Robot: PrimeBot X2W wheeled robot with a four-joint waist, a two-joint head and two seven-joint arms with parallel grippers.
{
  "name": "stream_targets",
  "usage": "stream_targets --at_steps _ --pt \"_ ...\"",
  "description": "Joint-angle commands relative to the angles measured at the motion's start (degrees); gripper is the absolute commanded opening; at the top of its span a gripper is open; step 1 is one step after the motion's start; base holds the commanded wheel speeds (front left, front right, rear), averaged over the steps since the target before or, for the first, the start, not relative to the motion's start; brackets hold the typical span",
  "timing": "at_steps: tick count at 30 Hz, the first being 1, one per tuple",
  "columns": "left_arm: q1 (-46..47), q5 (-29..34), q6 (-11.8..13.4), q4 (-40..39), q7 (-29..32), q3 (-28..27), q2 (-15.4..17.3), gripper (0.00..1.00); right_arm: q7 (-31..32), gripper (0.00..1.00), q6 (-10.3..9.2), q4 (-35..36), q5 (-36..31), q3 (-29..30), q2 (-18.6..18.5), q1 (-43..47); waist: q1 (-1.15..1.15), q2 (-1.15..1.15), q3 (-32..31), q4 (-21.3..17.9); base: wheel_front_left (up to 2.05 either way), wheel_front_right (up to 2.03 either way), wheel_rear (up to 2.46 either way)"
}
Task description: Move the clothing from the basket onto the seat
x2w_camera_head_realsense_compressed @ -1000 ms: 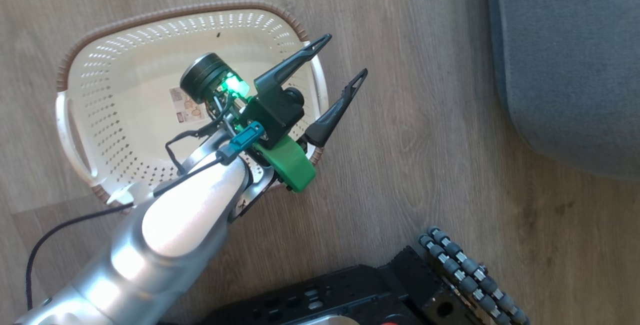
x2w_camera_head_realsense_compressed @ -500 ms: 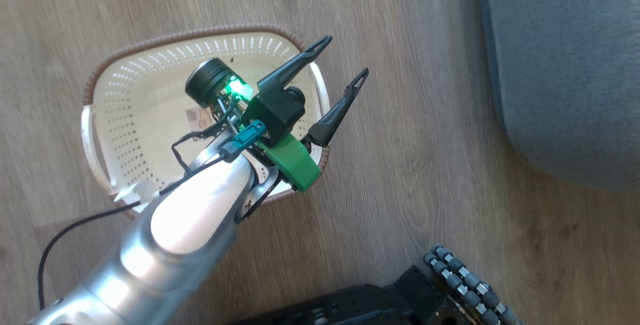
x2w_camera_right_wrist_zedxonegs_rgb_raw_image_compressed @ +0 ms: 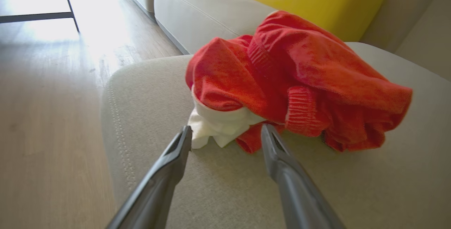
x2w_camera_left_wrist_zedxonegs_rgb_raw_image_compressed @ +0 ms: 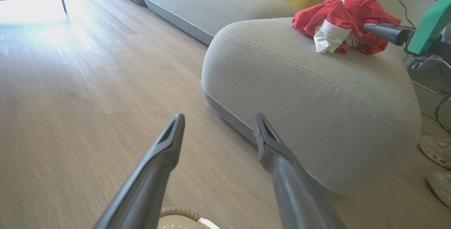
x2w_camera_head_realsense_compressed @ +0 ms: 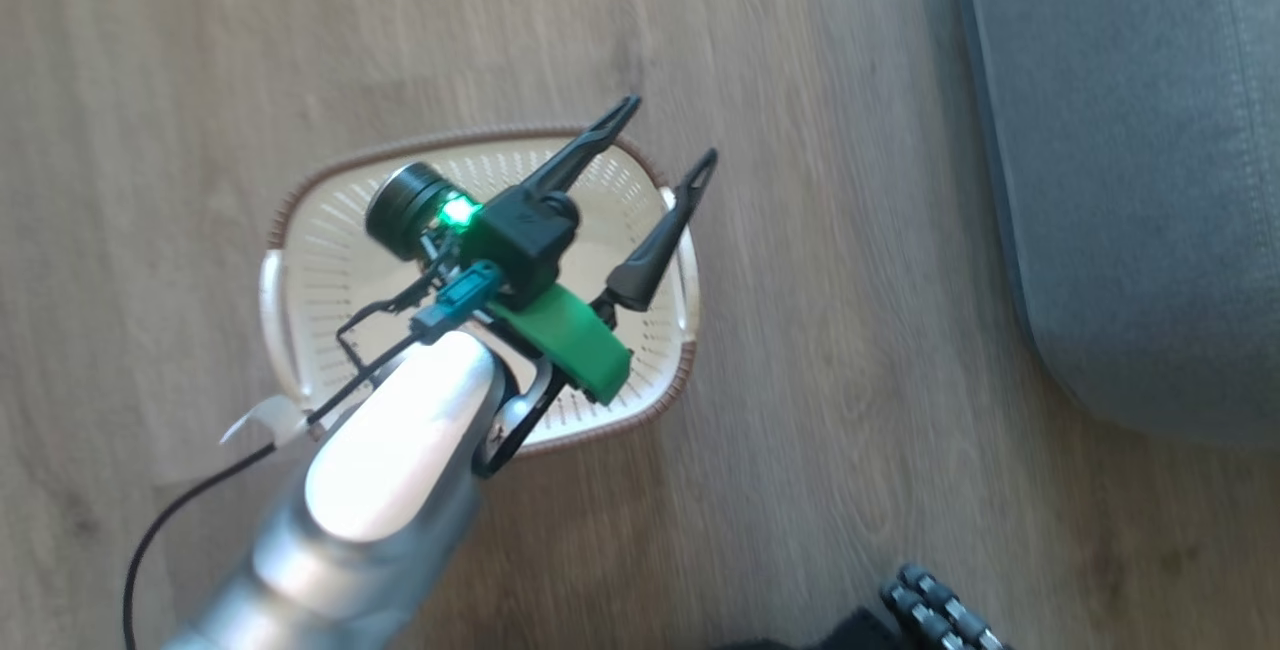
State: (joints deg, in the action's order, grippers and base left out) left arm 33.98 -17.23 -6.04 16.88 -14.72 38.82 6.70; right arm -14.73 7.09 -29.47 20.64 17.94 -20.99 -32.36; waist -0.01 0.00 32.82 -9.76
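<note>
Red clothing (x2w_camera_right_wrist_zedxonegs_rgb_raw_image_compressed: 292, 81), bunched mid-frame on the grey seat (x2w_camera_right_wrist_zedxonegs_rgb_raw_image_compressed: 148, 91), lies right at the tips of my right fingers (x2w_camera_right_wrist_zedxonegs_rgb_raw_image_compressed: 280, 167), which are spread and empty. If I withdraw, a tip could snag the white trim (x2w_camera_right_wrist_zedxonegs_rgb_raw_image_compressed: 218, 123) and drag it floorward. Left fingers (x2w_camera_left_wrist_zedxonegs_rgb_raw_image_compressed: 165, 158) gape empty over the basket (x2w_camera_head_realsense_compressed: 320, 260).

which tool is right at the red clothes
The right tool: its open jaws flank the white edge of the clothing on the seat. The left tool hangs above the basket.

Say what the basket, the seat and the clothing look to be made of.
Basket: likely moulded plastic, matte cream, rows of holes, brown woven-look rim. Seat: seemingly woven grey upholstery, fine grain, stitched seam. Clothing: soft red knit, ribbed bands, crumpled folds.
</note>
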Motion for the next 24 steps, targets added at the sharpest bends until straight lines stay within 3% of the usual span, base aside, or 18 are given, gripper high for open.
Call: stream_targets --at_steps 1,13,24 --pt "-0.59 0.21 -0.15 -1.73 -0.27 -2.32 -0.10 1.00 -0.27 1.00 0.40 2.67 -0.43 -1.06 -0.98 1.78 0.01 0.00 -2.63 2.09 0.00 0.00 0.00" --pt "-8.74 1.24 -0.15 -1.00 -0.28 -13.81 -1.44 1.00 -0.27 1.00 0.40 11.96 -1.49 -12.37 3.98 7.03 0.01 0.00 -12.93 8.93 0.00 0.00 0.00" --pt "-15.05 3.57 0.28 0.05 -0.28 -24.58 -2.34 1.00 -0.27 1.00 0.40 13.73 -1.24 -21.07 6.68 10.46 0.01 0.00 -19.92 11.17 0.00 0.00 0.00"
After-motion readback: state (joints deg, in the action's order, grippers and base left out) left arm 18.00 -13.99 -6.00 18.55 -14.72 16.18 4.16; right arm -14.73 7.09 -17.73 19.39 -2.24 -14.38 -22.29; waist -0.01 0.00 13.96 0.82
